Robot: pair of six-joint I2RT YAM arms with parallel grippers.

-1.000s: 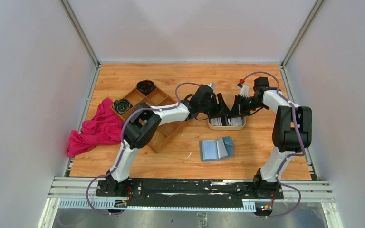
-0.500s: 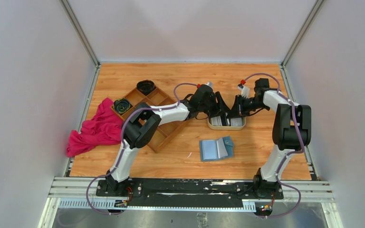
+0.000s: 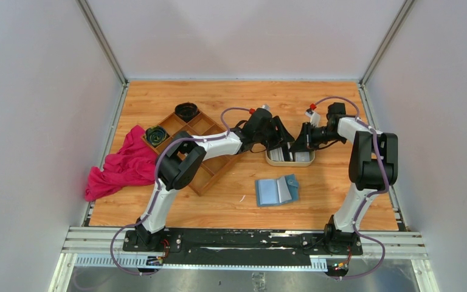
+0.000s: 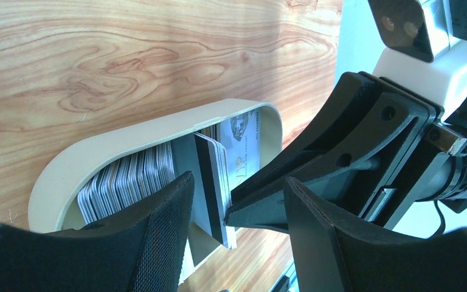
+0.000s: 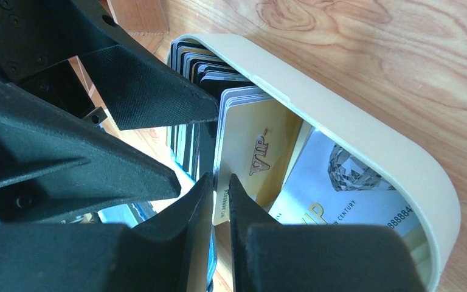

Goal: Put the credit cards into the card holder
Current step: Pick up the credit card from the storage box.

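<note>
Thin rectangular cards packed upright in smooth cream oval tray

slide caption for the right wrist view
right gripper straddling an upright vip credit card in the cream tray, left gripper's fingers alongside

From above, the left gripper and right gripper are covering much of the cream tray right of the middle of the tabletop, its credit cards showing too small to tell apart. In the right wrist view the fingers are hiding whether they are pinching a card's edge, the bottom edge cutting them off.
</note>
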